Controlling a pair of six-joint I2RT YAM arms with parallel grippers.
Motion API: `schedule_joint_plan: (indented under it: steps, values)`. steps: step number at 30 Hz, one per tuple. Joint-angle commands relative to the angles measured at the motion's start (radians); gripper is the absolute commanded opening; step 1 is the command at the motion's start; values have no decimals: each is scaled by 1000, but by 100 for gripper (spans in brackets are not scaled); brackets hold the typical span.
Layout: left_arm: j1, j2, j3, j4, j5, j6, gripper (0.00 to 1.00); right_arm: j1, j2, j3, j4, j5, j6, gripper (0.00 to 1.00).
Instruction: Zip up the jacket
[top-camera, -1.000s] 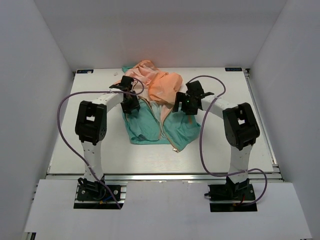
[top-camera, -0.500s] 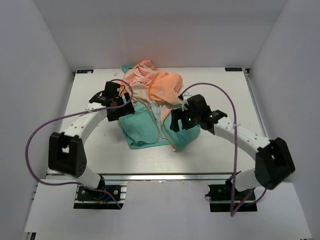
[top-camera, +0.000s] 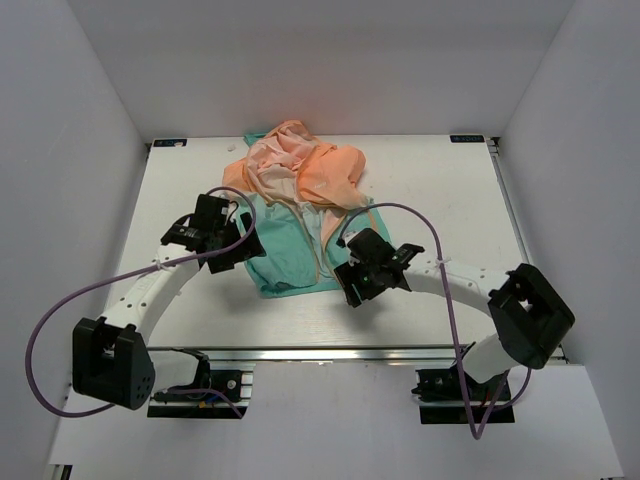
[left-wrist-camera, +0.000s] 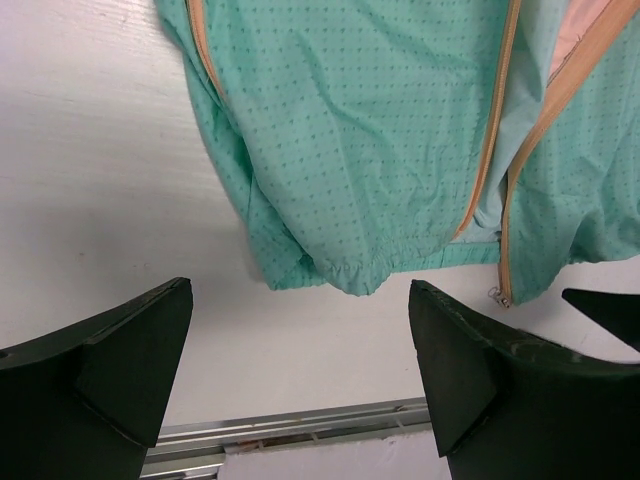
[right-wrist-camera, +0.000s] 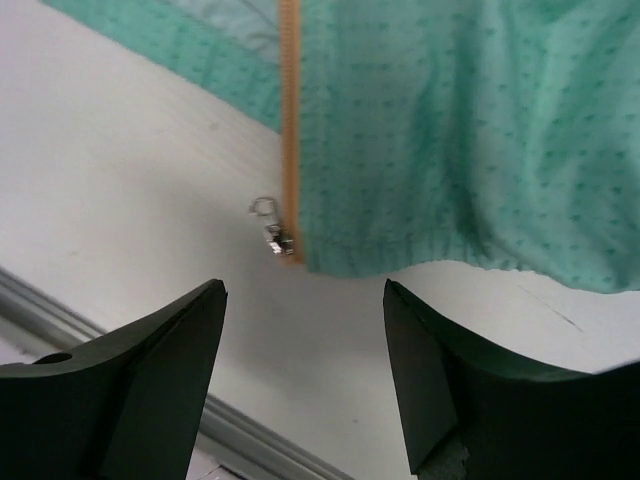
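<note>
The jacket (top-camera: 300, 215) lies crumpled in the middle of the table, peach-orange part at the back, teal part toward the front, its front open. My left gripper (top-camera: 232, 250) is open and empty at the jacket's front left hem; the left wrist view shows the teal hem (left-wrist-camera: 350, 180) and orange zipper tapes (left-wrist-camera: 490, 150). My right gripper (top-camera: 360, 285) is open and empty over the jacket's front right hem. The right wrist view shows the orange zipper tape (right-wrist-camera: 290, 120) ending in a small metal zipper slider (right-wrist-camera: 272, 232) beside the teal hem (right-wrist-camera: 450, 150).
The white table (top-camera: 440, 190) has an aluminium rail (top-camera: 330, 352) along its front edge. White walls enclose the back and sides. Purple cables (top-camera: 60, 300) loop from both arms.
Both arms have swung toward the front. The left gripper moved from the jacket's upper left to its lower left hem; the right gripper moved from the right side to the lower right hem.
</note>
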Motion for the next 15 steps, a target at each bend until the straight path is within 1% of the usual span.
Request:
schedule_joint_plan:
  steps: [1,6,11,15]
  values:
    - [-3,-42,-7,9,26,-8,98,-1,21,49,13,117,44,69]
    - [-5,-43,-15,14,27,-5,98,-1,65,57,17,159,57,65]
    - [-3,-37,-18,20,23,-4,98,-1,102,41,39,107,40,64]
    - [-3,-28,-20,24,26,-5,98,-1,117,35,66,113,41,63]
